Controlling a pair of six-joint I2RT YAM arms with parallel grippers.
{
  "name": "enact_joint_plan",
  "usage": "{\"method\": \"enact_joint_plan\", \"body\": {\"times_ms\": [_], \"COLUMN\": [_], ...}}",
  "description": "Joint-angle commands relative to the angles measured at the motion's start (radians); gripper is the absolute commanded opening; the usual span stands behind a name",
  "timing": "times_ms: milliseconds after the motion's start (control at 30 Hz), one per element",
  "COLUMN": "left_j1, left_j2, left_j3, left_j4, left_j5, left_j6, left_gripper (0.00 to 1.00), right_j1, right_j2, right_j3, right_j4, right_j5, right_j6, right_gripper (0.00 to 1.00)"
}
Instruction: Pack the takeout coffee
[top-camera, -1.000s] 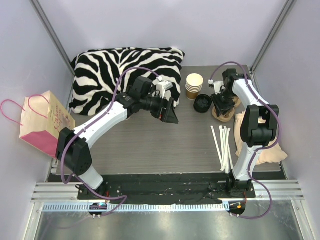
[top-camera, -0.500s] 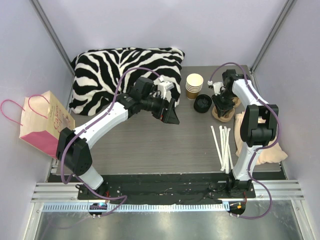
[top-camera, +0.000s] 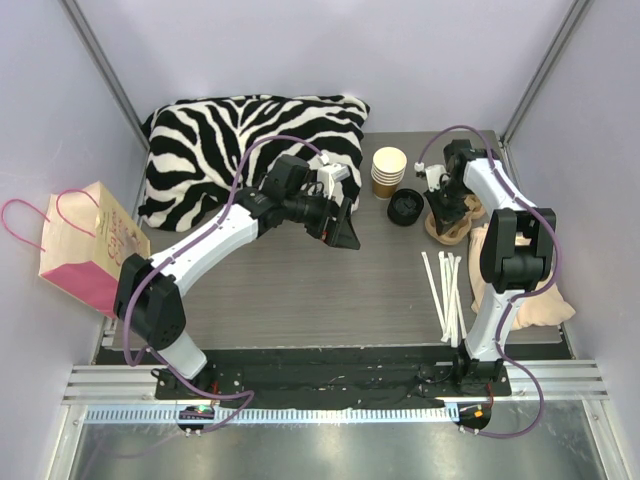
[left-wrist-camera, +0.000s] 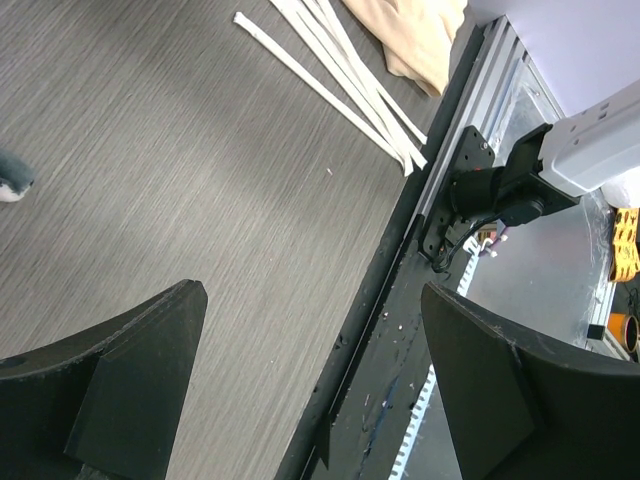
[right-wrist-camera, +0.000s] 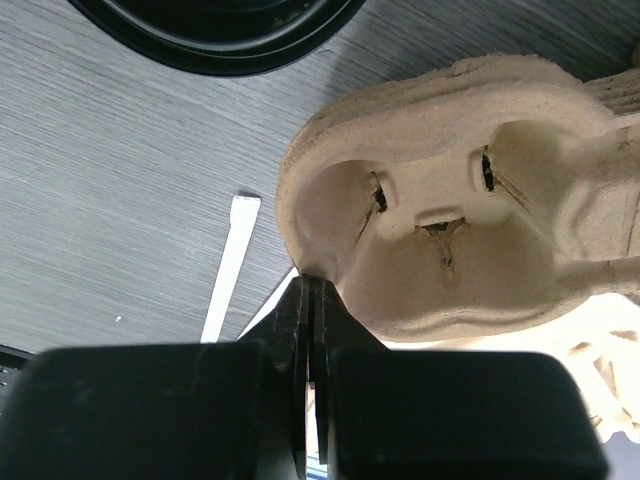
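Right gripper (right-wrist-camera: 310, 292) has closed fully since the earlier frame. Its tips meet at the carrier (right-wrist-camera: 450, 250) rim; a pinch on it cannot be confirmed. Left gripper (left-wrist-camera: 310, 300) hangs wide open and empty above the table (left-wrist-camera: 150, 150). Coffee location: cannot tell. One black lid (right-wrist-camera: 220, 30) lies near the carrier.

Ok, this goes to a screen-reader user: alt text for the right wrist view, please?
Shut jaws of the right gripper meet at the rim of an empty pulp cup carrier on a grey wood-grain table. A black lid sits at the top edge, a white straw beside the jaws.
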Motion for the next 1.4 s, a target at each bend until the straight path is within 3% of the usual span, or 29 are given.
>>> {"method": "enact_joint_plan", "body": {"times_ms": [0,267,533,567,667,767,1033,1167,1367], "left_j1": [-0.007,-0.017,-0.024,-0.024,-0.025,-0.027,-0.028,-0.03,-0.03], "left_j2": [0.001,0.001,-0.003,-0.002,0.0,0.003,0.009,0.009,0.012], "left_j3": [0.021,0.009,0.004,0.004,0.007,0.009,0.015,0.01,0.01], "left_j4": [0.044,0.043,0.044,0.044,0.046,0.047,0.049,0.047,0.047], "left_j5": [0.003,0.006,0.003,0.005,0.003,0.003,0.002,0.002,0.0], "left_j6": [-0.002,-0.012,-0.012,-0.01,-0.012,-0.012,-0.013,-0.012,-0.01], "left_gripper": [0.94,0.94,0.94,0.94,0.94,0.94,0.94,0.94,0.94], "right_j1": [0.004,-0.036,-0.045,-0.047,-0.045,-0.045,-0.045,-0.044,-0.039], "right_j2": [-0.03,-0.053,-0.049,-0.049,-0.056,-0.055,-0.042,-0.027,-0.021], "right_j3": [0.029,0.09,0.102,0.098,0.073,0.055,0.019,0.018,0.012], "right_j4": [-0.035,-0.098,-0.118,-0.118,-0.101,-0.098,-0.06,-0.05,-0.052], "right_j5": [-0.034,-0.13,-0.12,-0.112,-0.077,-0.045,-0.009,-0.008,-0.009], "right_j6": [0.001,0.026,0.011,0.0,-0.042,-0.08,-0.103,-0.101,-0.112], "right_gripper": [0.01,0.01,0.03,0.17,0.4,0.46,0.42,0.35,0.36]}}
